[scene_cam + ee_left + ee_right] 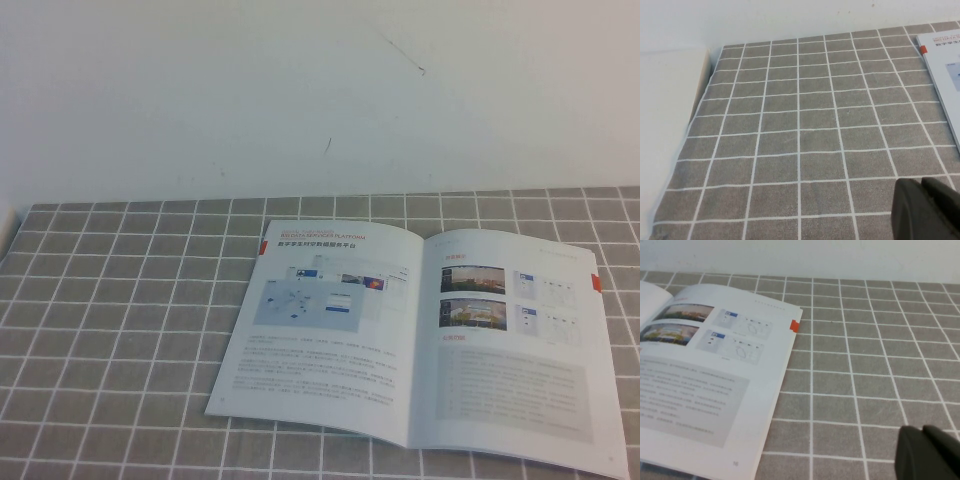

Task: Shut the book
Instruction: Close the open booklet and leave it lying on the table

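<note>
A grey tablecloth (pixel 120 300) with a white grid spreads across the scene. An open book (pixel 400 330) lies flat on it, right of centre and toward the near edge, both pages face up. The left gripper (pixel 927 210) hangs over bare cloth left of the book, and the right gripper (pixel 930 452) over cloth to its right. Whether either is open or closed cannot be told. The left page carries a black Chinese heading (pixel 320 243), too small to read. An orange tab (pixel 794 326) marks the right page's outer edge.
</note>
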`<state>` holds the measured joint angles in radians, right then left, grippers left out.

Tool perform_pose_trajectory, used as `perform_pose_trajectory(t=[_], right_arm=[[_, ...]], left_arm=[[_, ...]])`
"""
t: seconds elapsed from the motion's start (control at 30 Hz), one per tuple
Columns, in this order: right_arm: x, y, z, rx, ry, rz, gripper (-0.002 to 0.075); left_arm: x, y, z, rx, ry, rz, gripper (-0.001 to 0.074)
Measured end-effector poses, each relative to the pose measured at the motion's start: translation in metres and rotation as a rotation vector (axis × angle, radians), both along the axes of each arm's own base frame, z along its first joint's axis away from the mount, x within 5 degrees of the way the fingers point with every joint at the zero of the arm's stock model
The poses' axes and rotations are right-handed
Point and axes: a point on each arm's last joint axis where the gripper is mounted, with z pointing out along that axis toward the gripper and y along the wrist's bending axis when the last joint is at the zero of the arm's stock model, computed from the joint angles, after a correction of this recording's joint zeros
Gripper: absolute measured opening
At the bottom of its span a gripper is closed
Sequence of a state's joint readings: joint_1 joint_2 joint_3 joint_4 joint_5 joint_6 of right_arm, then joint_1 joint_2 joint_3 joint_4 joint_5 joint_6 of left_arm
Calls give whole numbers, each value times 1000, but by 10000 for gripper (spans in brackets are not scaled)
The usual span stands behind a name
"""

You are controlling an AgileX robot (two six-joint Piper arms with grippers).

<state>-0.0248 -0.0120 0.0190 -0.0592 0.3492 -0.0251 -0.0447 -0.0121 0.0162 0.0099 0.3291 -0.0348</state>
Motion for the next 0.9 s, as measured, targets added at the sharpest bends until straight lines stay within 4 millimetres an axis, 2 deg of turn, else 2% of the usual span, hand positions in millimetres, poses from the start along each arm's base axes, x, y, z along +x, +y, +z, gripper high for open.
perform_pose_trajectory(t=[0.4,0.57,0.7,0.9], right_arm=[[0,-2,0,-42,1,-3,-3],[1,-2,1,-48,-20,-2,-3],[3,-1,7,-57,-106,4,-3],[5,2,37,-86,-431,31,-3]], left_arm=[[0,0,0,8,-3,1,-4],[2,0,4,16,-67,-1,-4],[4,0,18,9,-217,-5,-4],[0,-1,48,-6,-555,-15,-4]])
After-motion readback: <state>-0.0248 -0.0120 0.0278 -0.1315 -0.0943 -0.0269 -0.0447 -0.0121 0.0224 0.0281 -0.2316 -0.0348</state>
